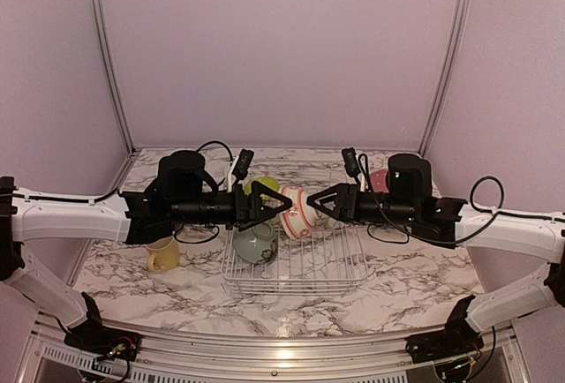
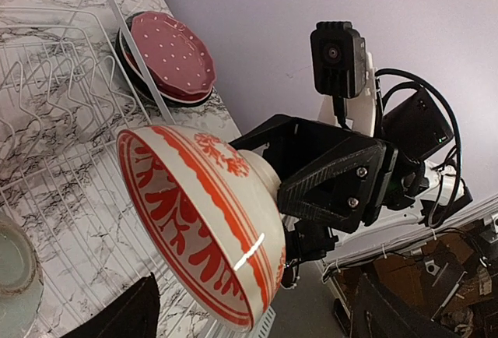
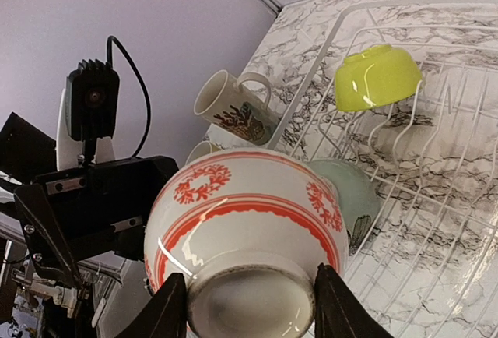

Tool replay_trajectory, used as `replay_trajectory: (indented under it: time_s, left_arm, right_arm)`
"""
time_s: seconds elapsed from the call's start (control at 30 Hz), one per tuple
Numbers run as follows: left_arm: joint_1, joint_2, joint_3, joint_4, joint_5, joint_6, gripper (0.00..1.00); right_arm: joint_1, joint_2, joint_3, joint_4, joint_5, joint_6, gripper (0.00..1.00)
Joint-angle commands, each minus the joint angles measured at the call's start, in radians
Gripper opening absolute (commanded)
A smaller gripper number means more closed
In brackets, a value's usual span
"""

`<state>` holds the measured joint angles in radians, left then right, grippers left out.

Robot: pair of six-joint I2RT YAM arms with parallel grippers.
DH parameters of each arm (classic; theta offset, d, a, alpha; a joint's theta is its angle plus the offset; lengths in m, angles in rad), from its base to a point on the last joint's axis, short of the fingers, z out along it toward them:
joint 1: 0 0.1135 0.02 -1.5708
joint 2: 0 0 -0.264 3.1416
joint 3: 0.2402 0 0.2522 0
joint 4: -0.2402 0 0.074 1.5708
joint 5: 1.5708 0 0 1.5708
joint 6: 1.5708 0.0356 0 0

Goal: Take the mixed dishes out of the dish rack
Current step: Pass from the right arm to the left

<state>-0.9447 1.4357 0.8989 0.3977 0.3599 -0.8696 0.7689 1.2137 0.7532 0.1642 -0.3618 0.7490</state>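
A red-patterned bowl point(image 1: 297, 211) hangs on its side above the white wire dish rack point(image 1: 300, 268). My right gripper point(image 3: 250, 307) is shut on the bowl's foot ring, one finger on each side. The bowl's mouth point(image 2: 194, 229) faces my left gripper point(image 1: 281, 202), which is open; its dark fingertips point(image 2: 117, 315) stand wide apart by the lower rim, and I see no contact. In the rack, a pale-green bowl point(image 1: 256, 244) sits at the left and a lime bowl point(image 3: 377, 77) leans at the back.
A yellow mug point(image 1: 162, 255) stands on the marble table left of the rack. A cream patterned mug point(image 3: 233, 107) stands just outside the rack's left rim. A red dotted plate point(image 2: 173, 54) rests on a dark plate to the right of the rack.
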Motion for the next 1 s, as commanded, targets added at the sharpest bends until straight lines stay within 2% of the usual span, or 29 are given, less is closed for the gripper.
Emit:
replay_trajectory:
  time_s: [0.0,0.07,0.2,0.4,0.7,0.83,0.97]
  left_arm:
    - [-0.005,0.027,-0.004,0.135,0.066,-0.064,0.88]
    - [-0.005,0.041,-0.008,0.183,0.084,-0.087,0.85]
    - [-0.005,0.062,-0.015,0.253,0.115,-0.127,0.67]
    - [-0.006,0.071,-0.03,0.309,0.129,-0.16,0.48]
    - [-0.006,0.069,-0.013,0.285,0.131,-0.136,0.23]
    - [-0.005,0.065,-0.005,0.261,0.126,-0.124,0.03]
    - [-0.005,0.045,0.011,0.19,0.099,-0.078,0.0]
  right_arm:
    - [-0.005,-0.009,-0.006,0.173,-0.056,0.046,0.25]
    - [-0.006,-0.006,-0.011,0.184,-0.061,0.052,0.25]
    - [-0.005,0.0,-0.018,0.199,-0.067,0.059,0.25]
    - [-0.006,-0.003,-0.018,0.21,-0.072,0.06,0.25]
    - [-0.006,-0.006,-0.021,0.211,-0.076,0.062,0.25]
    - [-0.005,-0.009,-0.021,0.206,-0.071,0.058,0.25]
    - [-0.006,-0.013,-0.015,0.181,-0.061,0.042,0.29]
